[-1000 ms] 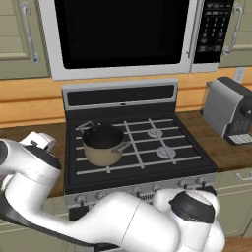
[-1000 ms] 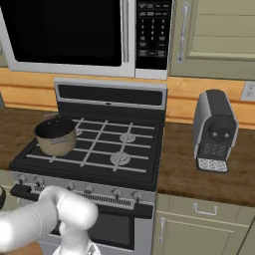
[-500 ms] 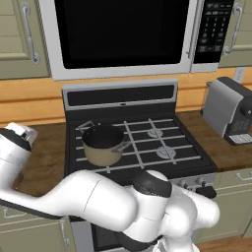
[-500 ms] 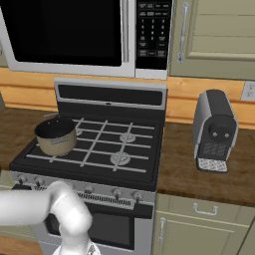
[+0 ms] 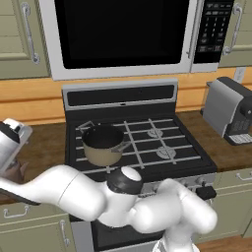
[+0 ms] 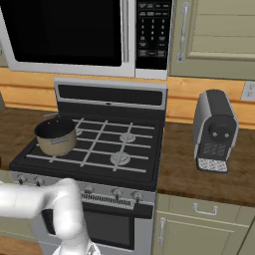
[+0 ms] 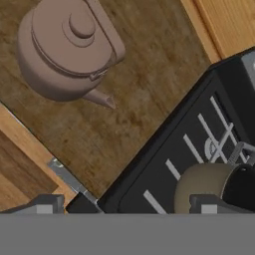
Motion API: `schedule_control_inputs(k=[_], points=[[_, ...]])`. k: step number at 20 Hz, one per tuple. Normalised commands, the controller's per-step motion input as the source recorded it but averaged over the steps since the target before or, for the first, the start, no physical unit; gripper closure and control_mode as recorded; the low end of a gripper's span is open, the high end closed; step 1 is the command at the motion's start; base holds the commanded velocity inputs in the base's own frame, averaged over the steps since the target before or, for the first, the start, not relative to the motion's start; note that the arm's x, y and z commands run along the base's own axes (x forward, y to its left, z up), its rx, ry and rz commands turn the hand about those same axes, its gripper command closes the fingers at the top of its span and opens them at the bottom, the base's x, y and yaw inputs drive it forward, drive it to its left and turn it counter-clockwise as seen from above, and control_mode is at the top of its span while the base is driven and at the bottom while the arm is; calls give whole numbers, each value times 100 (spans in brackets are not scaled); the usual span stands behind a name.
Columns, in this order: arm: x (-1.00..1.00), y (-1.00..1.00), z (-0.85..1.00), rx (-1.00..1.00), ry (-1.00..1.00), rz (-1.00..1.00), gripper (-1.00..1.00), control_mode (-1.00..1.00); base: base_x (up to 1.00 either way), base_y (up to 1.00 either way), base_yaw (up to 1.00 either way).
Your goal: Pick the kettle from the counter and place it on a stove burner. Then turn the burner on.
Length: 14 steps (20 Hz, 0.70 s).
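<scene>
Now the arm has swung out to the left, over the counter (image 7: 149,94) beside the stove, so the reach for the kettle (image 7: 67,47) is under way. In the hand view the kettle sits at about ten o'clock, well apart from the gripper (image 7: 127,203), whose jaws stand wide and empty. The saucepan (image 5: 103,143) occupies the front-left burner.

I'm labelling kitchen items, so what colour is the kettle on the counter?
Dull copper-brown all over, lid and handle included. The kettle shows best in the hand view.
</scene>
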Motion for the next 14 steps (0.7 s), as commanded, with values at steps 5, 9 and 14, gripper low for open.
schedule_control_inputs(k=[5, 9, 14], points=[[38, 34, -28, -9, 2, 0, -100, -100, 0, 0, 0], [27, 33, -35, -6, 11, 1, -100, -100, 0, 0, 0], [12, 30, -3, 0, 5, 1, -100, -100, 0, 0, 0]])
